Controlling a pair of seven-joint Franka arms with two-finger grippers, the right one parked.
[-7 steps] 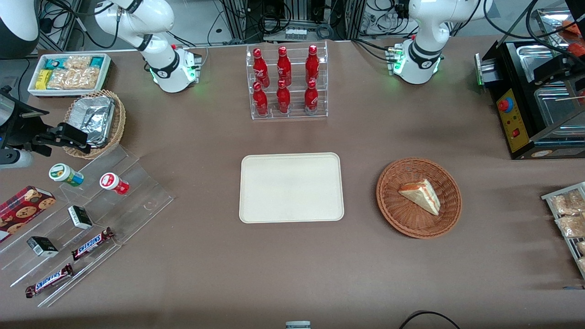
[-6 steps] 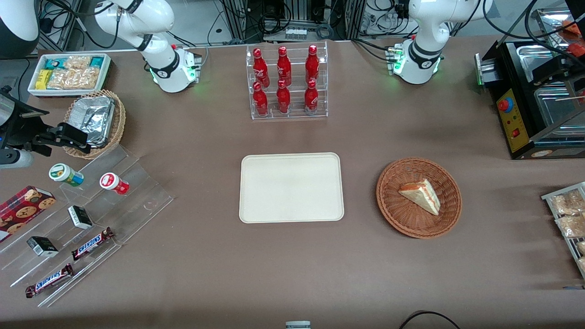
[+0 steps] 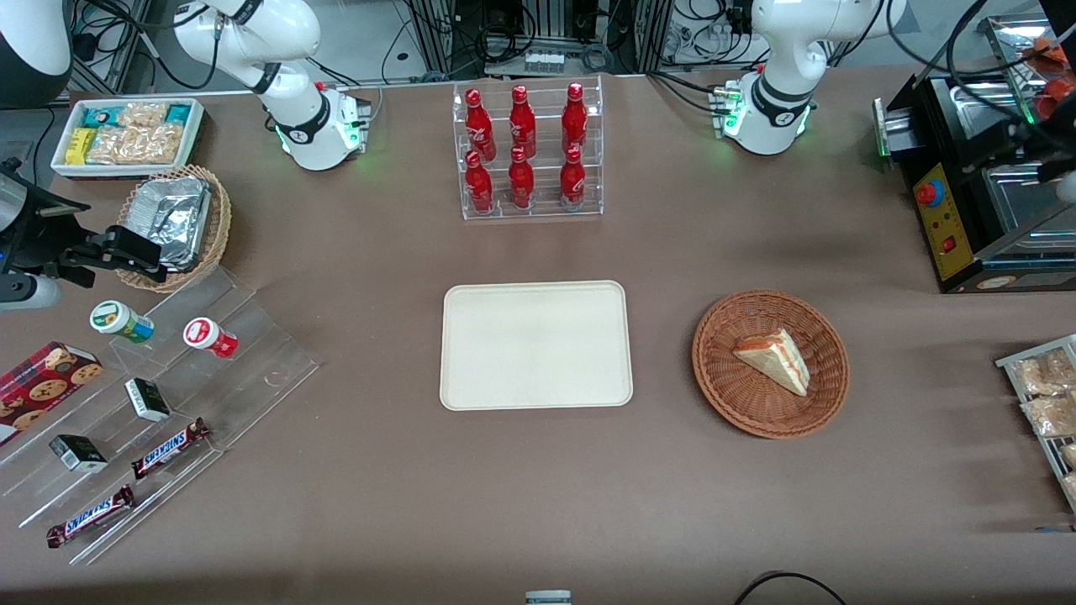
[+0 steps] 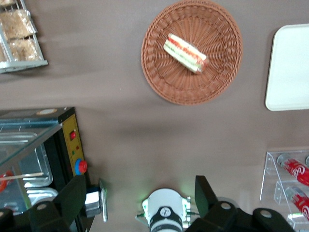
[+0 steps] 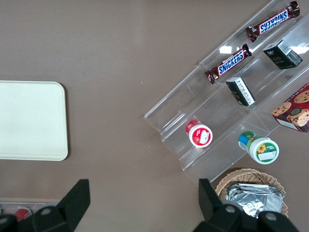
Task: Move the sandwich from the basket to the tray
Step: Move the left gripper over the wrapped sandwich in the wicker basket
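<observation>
The sandwich (image 3: 775,360) (image 4: 186,53), a pale wedge with red and green filling, lies in the round reddish-brown basket (image 3: 714,370) (image 4: 159,72). The cream tray (image 3: 535,344) (image 4: 289,67) is bare and sits beside the basket, toward the parked arm's end of the table. My gripper (image 4: 139,182) hangs high over the table near the black machine, farther from the front camera than the basket. It is open, its dark fingers (image 4: 72,195) wide apart with nothing between them.
A clear rack of red bottles (image 3: 528,151) stands farther from the front camera than the tray. The black machine (image 3: 967,193) and a wire rack of snack packets (image 3: 1042,395) occupy the working arm's end. Toward the parked arm's end lie a stepped acrylic shelf (image 3: 151,403) and a foil-tray basket (image 3: 176,223).
At the working arm's edge of the front view, the dark gripper and its cables have shifted slightly over the black machine. Sandwich, basket and tray have not moved.
</observation>
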